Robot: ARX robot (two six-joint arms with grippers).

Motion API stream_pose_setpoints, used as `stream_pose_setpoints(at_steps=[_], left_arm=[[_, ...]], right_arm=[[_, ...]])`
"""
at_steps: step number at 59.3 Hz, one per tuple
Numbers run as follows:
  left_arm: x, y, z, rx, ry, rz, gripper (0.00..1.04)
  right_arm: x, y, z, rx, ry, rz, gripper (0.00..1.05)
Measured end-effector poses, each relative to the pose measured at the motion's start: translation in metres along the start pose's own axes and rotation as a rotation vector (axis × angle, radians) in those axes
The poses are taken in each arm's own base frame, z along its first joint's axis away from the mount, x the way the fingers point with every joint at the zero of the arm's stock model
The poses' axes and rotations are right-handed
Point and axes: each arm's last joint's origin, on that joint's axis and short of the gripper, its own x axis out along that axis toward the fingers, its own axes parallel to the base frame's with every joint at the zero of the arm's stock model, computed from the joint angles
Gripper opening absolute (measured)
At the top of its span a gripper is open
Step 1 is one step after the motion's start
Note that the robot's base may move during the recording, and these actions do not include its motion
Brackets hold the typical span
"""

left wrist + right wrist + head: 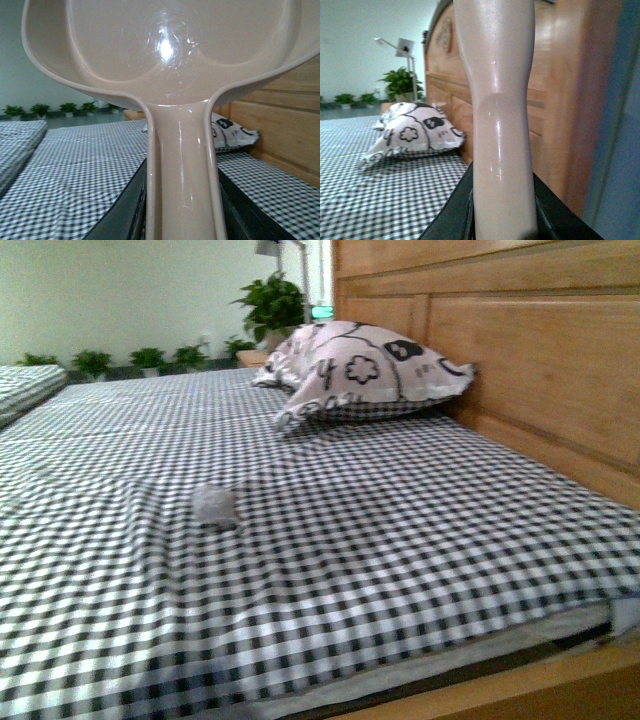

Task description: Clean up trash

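Only the front view shows the trash [214,506], lying on the checked bed [400,570] left of centre, well apart from the pillow [360,370] against the headboard [540,350]; the hands show only in the wrist views; the left hand [182,212] pinches the dustpan [170,50] by its stem; the right hand [502,215] is clamped on a pale handle [497,100].

Of the robot only the gripper ends show, in the two wrist views. The left gripper [182,215] has two black fingers [120,215], smooth matte slabs with straight, slanting edges. The right gripper [502,215] has the same black, flat-sided fingers [451,212], widening toward the camera.
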Motion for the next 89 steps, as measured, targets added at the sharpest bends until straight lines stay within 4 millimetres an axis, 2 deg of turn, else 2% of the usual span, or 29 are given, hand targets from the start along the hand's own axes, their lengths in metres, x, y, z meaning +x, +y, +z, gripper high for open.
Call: stream_pose_setpoints(at_steps=[31, 38, 43, 45, 53, 67, 77, 89], left_arm=[[0.000, 0.000, 0.000, -0.002, -0.002, -0.015, 0.28], [0.010, 0.006, 0.006, -0.132, 0.385, 0.150, 0.28], [0.015, 0.018, -0.006, -0.182, 0.613, 0.199, 0.28], [0.021, 0.024, -0.016, -0.207, 0.690, 0.181, 0.27], [0.047, 0.039, -0.042, -0.198, 0.814, 0.093, 0.27], [0.094, 0.050, -0.072, -0.021, 0.866, -0.097, 0.27], [0.123, 0.045, -0.088, 0.058, 0.887, -0.214, 0.27], [0.143, 0.030, -0.111, 0.155, 0.926, -0.385, 0.27]], right_arm=[[0.000, 0.000, 0.000, -0.002, 0.003, -0.007, 0.19], [0.000, 0.000, 0.000, -0.002, 0.001, 0.004, 0.19], [0.000, 0.000, 0.000, -0.002, 0.000, 0.000, 0.19], [0.000, 0.000, 0.000, -0.001, 0.001, -0.005, 0.19], [0.000, 0.000, 0.000, -0.003, -0.001, 0.005, 0.19], [0.000, 0.000, 0.000, -0.002, 0.000, 0.000, 0.19], [0.000, 0.000, 0.000, -0.002, 0.000, 0.000, 0.19], [0.000, 0.000, 0.000, -0.002, 0.000, -0.001, 0.19]])
